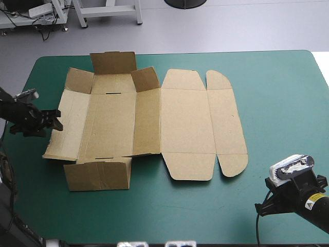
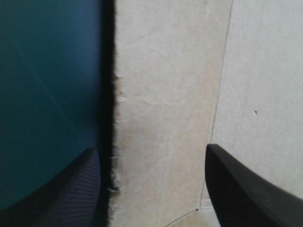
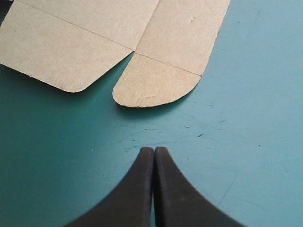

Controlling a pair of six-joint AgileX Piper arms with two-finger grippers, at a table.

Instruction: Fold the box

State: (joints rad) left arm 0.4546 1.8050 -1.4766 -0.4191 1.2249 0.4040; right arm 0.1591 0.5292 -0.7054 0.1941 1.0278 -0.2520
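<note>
**Hazard listing: box part-raised, nothing pinning it**

1. Left gripper point(image 1: 53, 123): fingers apart, straddling the ragged free edge of the left wall point(image 1: 67, 122), one finger over cover, one over board. If you bite too shallow, that edge is likely to slip out. If you shove sideways, the whole box point(image 1: 149, 123) may slide.
2. Box: mid-table. The left half has walls partly up and none tucked (expect them to spring back). The lid point(image 1: 187, 123) lies flat to the right.
3. Right gripper point(image 3: 154, 153): fingers pressed together over bare cover, just short of the lid's rounded flap point(image 3: 156, 87). It is too far off to steady anything.
4. Cover point(image 1: 277, 103): teal-green, smooth, lightly scuffed. You have open room right of the lid.
</note>
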